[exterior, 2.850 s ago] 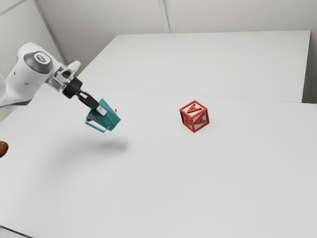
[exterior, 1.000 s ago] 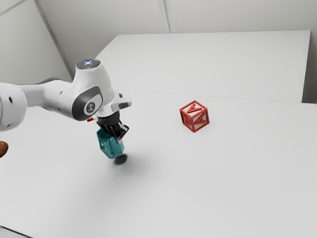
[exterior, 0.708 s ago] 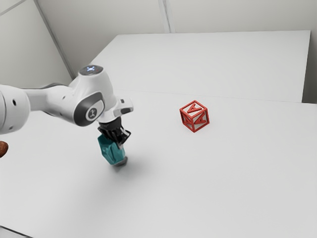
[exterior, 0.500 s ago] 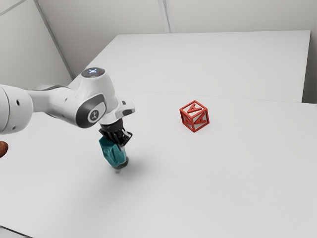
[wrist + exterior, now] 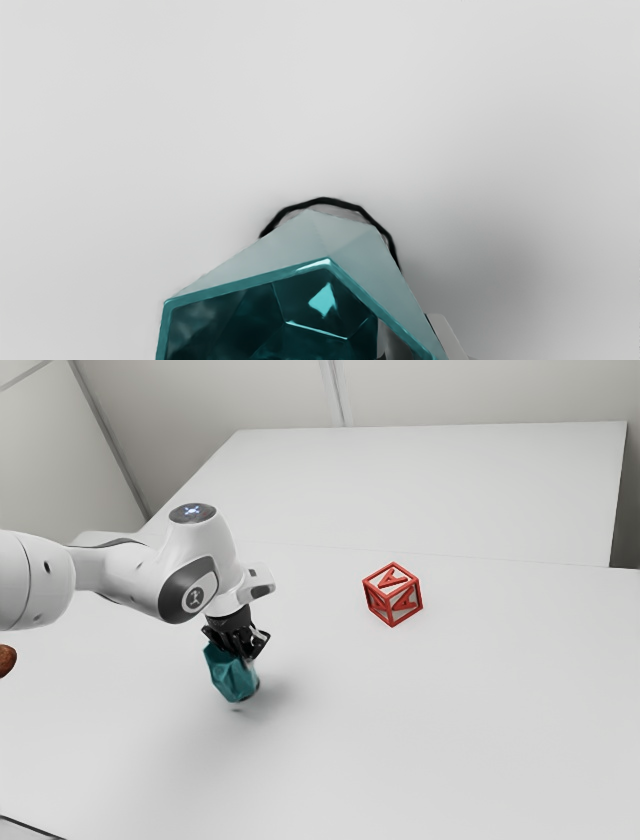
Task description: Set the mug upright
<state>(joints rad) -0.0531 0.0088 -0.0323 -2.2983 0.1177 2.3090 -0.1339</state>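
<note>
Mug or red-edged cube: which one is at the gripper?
The teal mug: the gripper grips its wall, one finger inside, one outside. The red-edged cube sits apart, toward the exterior view's right.

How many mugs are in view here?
1: the teal mug, held in the gripper, toward the exterior view's left. The arm could hide another.

I see bright, diffuse light over the smooth white table (image 5: 480, 730), a blurry-edged grey shadow beside the faceted teal mug (image 5: 232, 677), and pale glare on its teal angular rim (image 5: 240, 283).
</note>
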